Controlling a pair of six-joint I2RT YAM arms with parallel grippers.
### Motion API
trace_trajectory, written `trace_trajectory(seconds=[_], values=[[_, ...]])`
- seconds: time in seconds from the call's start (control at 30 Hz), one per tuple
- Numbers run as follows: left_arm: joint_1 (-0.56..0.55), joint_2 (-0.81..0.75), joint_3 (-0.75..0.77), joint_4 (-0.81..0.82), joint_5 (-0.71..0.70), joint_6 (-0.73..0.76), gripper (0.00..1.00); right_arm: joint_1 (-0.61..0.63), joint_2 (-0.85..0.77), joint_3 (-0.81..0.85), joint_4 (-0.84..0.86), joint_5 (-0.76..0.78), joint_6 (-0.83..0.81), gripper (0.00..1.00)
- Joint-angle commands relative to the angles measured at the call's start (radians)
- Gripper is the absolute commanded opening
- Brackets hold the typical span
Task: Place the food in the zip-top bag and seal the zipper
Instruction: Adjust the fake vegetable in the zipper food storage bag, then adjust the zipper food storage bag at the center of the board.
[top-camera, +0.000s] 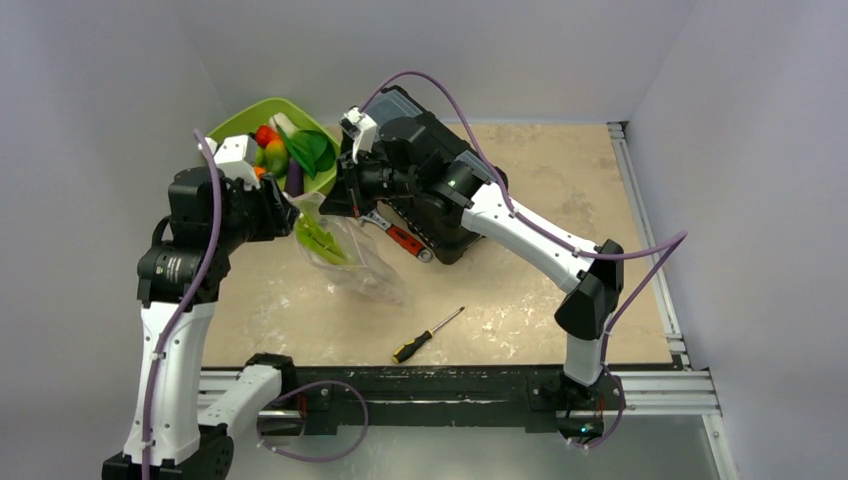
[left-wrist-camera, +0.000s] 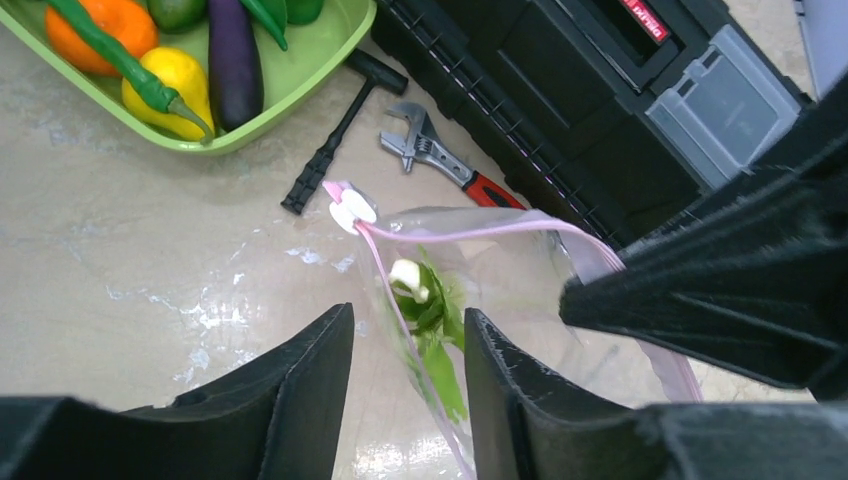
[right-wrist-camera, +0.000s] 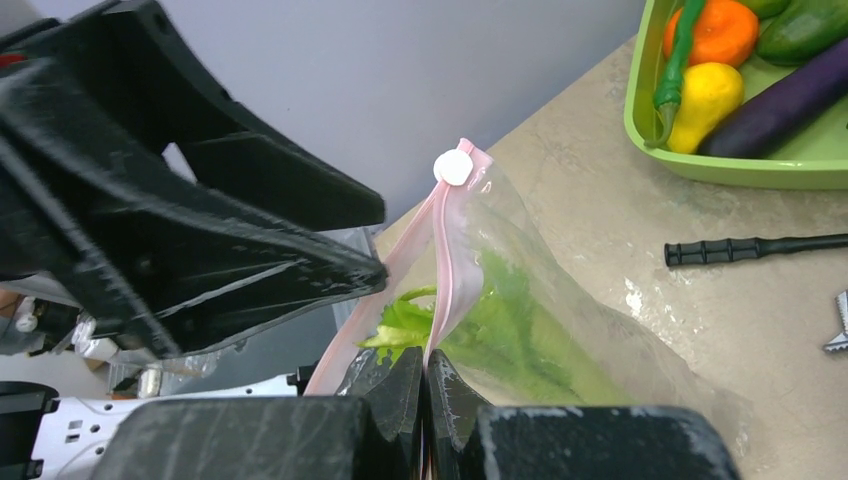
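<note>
right tool (right-wrist-camera: 423, 368) pinching zipper (right-wrist-camera: 451, 258); left tool (left-wrist-camera: 408, 328) agape astride zip-top bag (left-wrist-camera: 510, 268)

Plain pale-grey walls (top-camera: 520, 50) on three sides. Tabletop (top-camera: 520, 300) beige, marbled, glossy (glare patches in the wrist views). Aluminium rails (top-camera: 660, 385) along near and right edges. Light even, probably overhead.

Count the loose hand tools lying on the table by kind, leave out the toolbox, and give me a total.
Hammer: 1
Wrench: 1
Screwdriver: 1
Total: 3
</note>
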Motion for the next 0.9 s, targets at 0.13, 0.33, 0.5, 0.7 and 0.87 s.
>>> trace_trajectory(seconds=[0.13,0.33,0.5,0.7,0.87], values=[[-0.003,0.074,0.013,0.063,-0.076,0.046,0.35,0.005,-0.032,0.039,0.063,-0.044,-0.062,0.0],[-0.002,0.132,0.078,0.047,-0.077,0.101,0.0,0.005,-0.007,0.066,0.107,-0.101,-0.078,0.0],[-0.002,0.118,0.125,0.069,-0.047,0.108,0.0,0.003,0.037,0.137,0.086,-0.095,-0.098,0.0],[-0.002,0.057,0.128,0.063,0.024,0.089,0.0,0.001,-0.02,0.083,0.099,-0.035,-0.146,0.0],[-0.002,-0.009,0.168,0.171,0.086,0.041,0.0,-0.023,0.039,0.131,0.148,-0.018,-0.166,0.0]])
